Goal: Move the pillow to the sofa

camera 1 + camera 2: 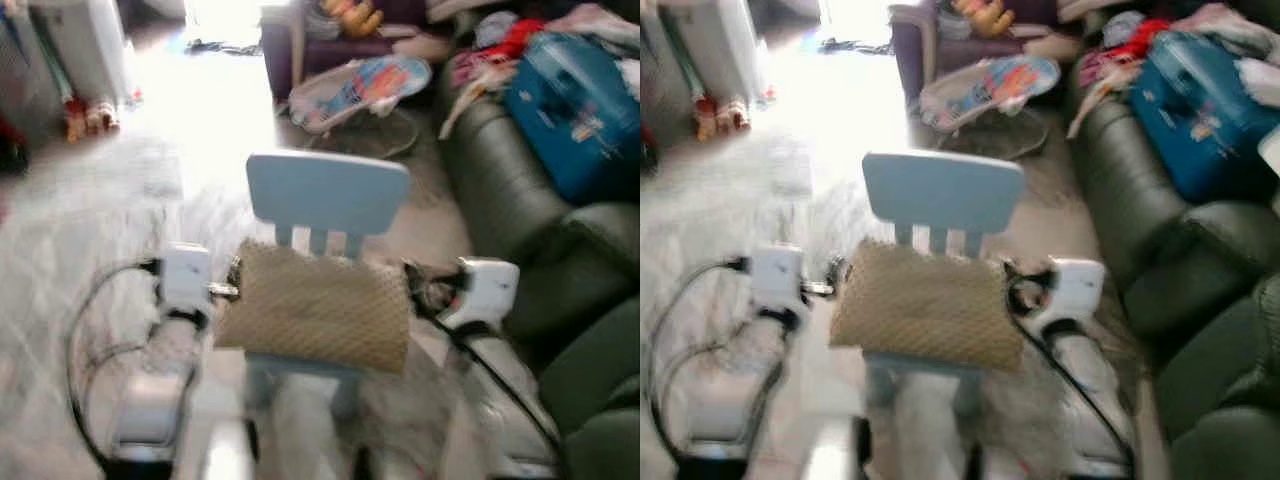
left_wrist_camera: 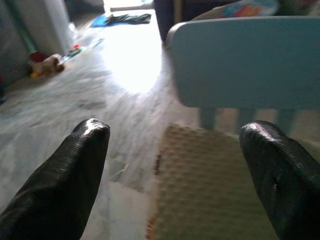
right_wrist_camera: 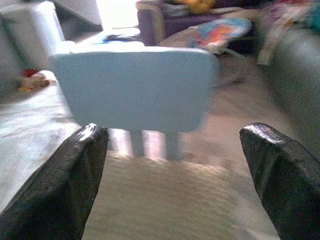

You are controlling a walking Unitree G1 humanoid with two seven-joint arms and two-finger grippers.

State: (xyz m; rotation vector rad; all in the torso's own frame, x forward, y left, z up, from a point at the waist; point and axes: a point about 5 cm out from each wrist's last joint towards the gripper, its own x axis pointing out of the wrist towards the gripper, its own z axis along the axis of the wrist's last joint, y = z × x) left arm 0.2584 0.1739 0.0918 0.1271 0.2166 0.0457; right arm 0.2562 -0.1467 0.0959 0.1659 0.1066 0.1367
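Tan pillow [image 1: 315, 310] lying on small blue chair [image 1: 328, 192], sofa [image 1: 520, 200] at right. Left gripper [image 2: 175, 165] and right gripper [image 3: 172, 170] spread wide at pillow's left and right edges, gripping nothing.

Pillow [image 1: 315, 308] on chair [image 1: 328, 192]; sofa [image 1: 520, 200] right.

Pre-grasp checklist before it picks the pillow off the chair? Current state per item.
1. Tan quilted pillow lies on the light blue plastic child chair: ok.
2. Left gripper open, at the pillow's left edge: ok.
3. Right gripper open, at the pillow's right side: ok.
4. Either gripper touching the pillow: cannot tell.
5. Dark green leather sofa to the robot's right: ok.
6. Free spot on the sofa: not ok further back, where a blue bag and clothes lie; nearer cushions look bare.
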